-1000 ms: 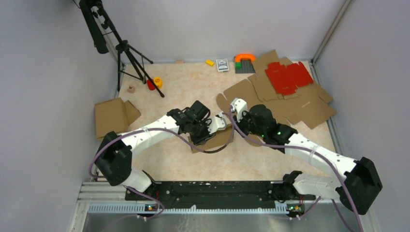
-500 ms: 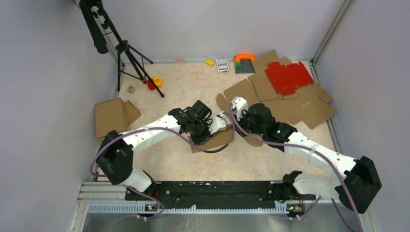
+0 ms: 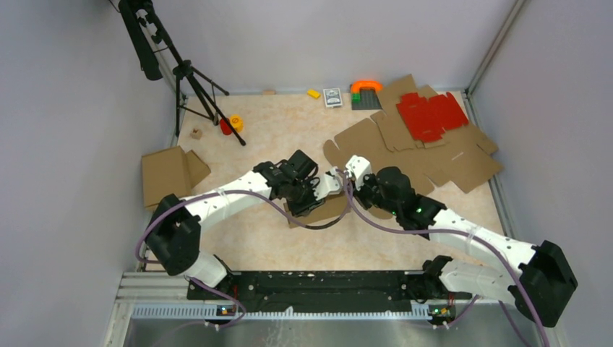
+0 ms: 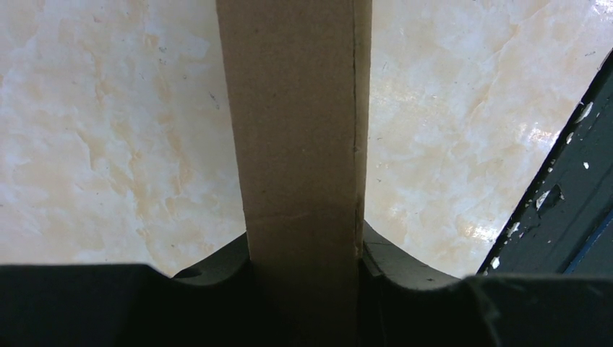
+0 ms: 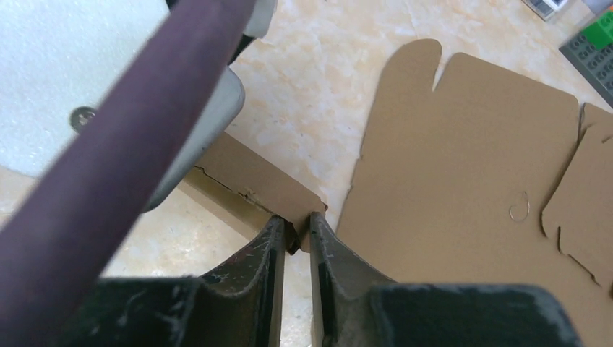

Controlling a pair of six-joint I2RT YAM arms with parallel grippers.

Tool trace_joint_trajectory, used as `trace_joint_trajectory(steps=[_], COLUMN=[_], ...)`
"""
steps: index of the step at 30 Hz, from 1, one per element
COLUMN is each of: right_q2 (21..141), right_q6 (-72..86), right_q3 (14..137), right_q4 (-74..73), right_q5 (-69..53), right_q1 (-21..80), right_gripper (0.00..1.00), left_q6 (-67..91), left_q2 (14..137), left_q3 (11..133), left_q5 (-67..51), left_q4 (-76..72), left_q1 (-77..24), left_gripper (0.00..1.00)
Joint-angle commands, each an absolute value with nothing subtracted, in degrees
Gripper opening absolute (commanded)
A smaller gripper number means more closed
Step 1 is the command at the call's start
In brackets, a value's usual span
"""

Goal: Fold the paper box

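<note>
From above, the paper box [image 3: 323, 212] is mostly hidden under both wrists. A blurred purple cable [image 5: 108, 144] crosses the right wrist view. Whether the right tool [image 5: 296, 225] pinches the flap, I cannot tell.

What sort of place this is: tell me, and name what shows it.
Probably a robotics lab test cell: left arm and right arm bolted at the table edge, a tripod in the corner, cardboard blanks spread about.
</note>
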State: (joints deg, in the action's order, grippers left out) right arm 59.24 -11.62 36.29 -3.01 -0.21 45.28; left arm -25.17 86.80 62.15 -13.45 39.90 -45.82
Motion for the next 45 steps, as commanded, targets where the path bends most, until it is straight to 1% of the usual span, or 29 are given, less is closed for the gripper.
trace_joint_trajectory(steps=[1,3,6,12,14,19,23,25,30,37,45], right_q2=[58.93,58.87,58.78,61.4,62.59,64.37,65.65,65.99,66.51,66.69,67.35], right_q6=[-12.79,-12.27,-9.67,-4.45,-2.83,2.8,3.8,4.08,3.83,1.99,0.89], right_q3=[34.63,34.98,36.39,41.95,43.9,46.94,49.74,50.75,52.18,51.96,52.56], right_q4=[1.19,1.98,1.87,-3.78,-5.46,-6.88,-8.99,-10.02,-12.17,-14.35,-16.08], right_q5=[3.48,3.9,4.04,0.39,0.28,0.24,-1.21,-0.86,-1.58,-0.21,1.72], right_q1=[45.73,45.75,45.76,45.71,45.78,45.74,45.75,45.73,45.73,45.7,45.71], right_gripper=[0.11,0.06,0.03,0.01,0.01,0.01,0.01,0.01,0.0,0.0,0.0], left_q6=[-25.73,-25.66,-25.4,-24.95,-24.65,-24.52,-24.44,-24.42,-24.47,-24.08,-23.2], left_q2=[88.68,88.73,89.05,89.77,90.05,91.25,91.49,91.5,90.33,87.08,83.44], left_q3=[63.08,63.19,63.32,63.89,64.27,64.83,65.04,64.96,64.38,63.43,62.41], left_q5=[-16.88,-16.64,-15.98,-15.29,-14.91,-13.27,-13.11,-13.03,-13.49,-14.66,-14.67], left_q4=[39.82,39.9,40.14,40.4,40.34,40.96,40.96,40.96,39.99,38.98,38.79], left_q1=[-47.02,-47.02,-47.11,-47.11,-47.26,-47.87,-48.24,-48.33,-48.34,-48.25,-47.99], left_gripper=[0.32,0.32,0.32,0.33,0.36,0.37,0.38,0.4,0.49,0.57,0.63])
